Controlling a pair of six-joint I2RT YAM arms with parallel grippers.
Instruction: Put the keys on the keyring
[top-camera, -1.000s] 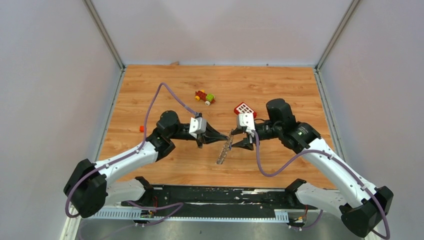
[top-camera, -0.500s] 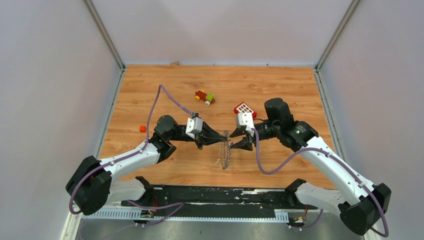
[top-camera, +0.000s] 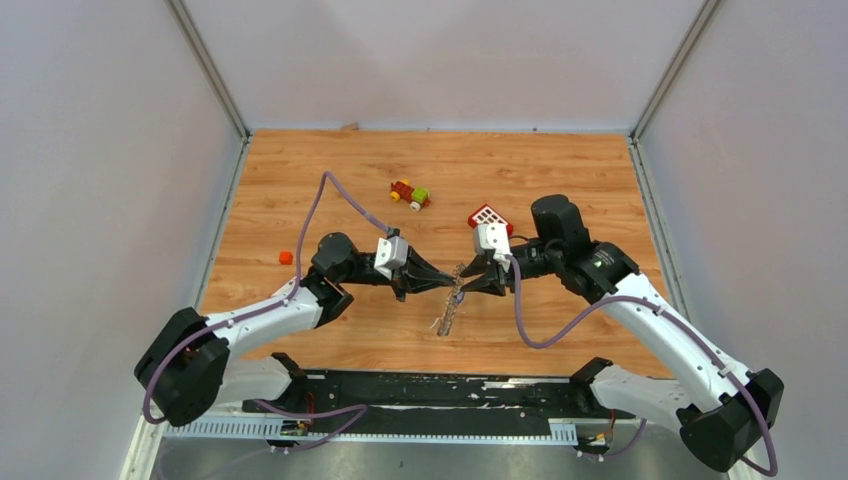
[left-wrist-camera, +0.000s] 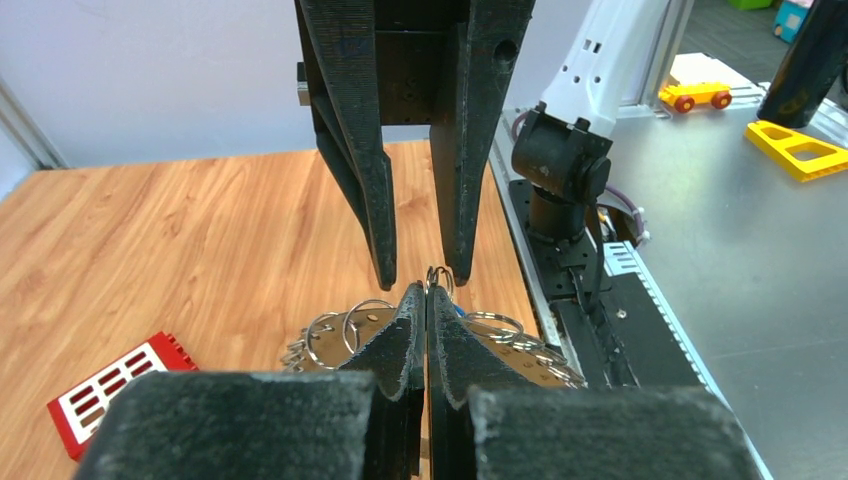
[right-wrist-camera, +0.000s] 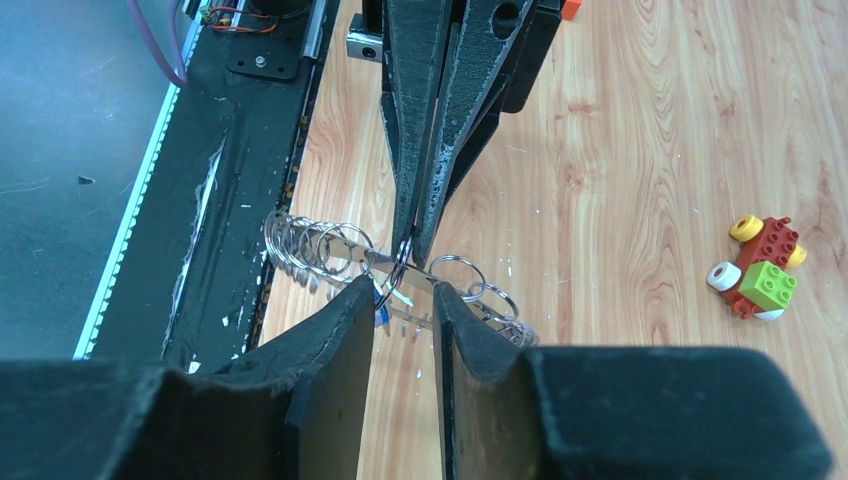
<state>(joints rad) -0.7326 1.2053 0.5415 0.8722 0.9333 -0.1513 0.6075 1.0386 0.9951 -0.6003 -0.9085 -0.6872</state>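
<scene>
My left hand (left-wrist-camera: 427, 290), pressed together, pinches the keyring (top-camera: 449, 305), which hangs between my two hands. My right hand (right-wrist-camera: 402, 300) stands half spread around the blue-headed key (right-wrist-camera: 383, 310) at the ring. I judge the threading unfinished; the dark key I cannot find.

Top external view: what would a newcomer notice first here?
Two black grippers meet tip to tip mid-table: the left gripper pinches a loop of the spiky keyring, the right gripper faces it. Behind them sit a red block with white squares and a small toy car.
</scene>
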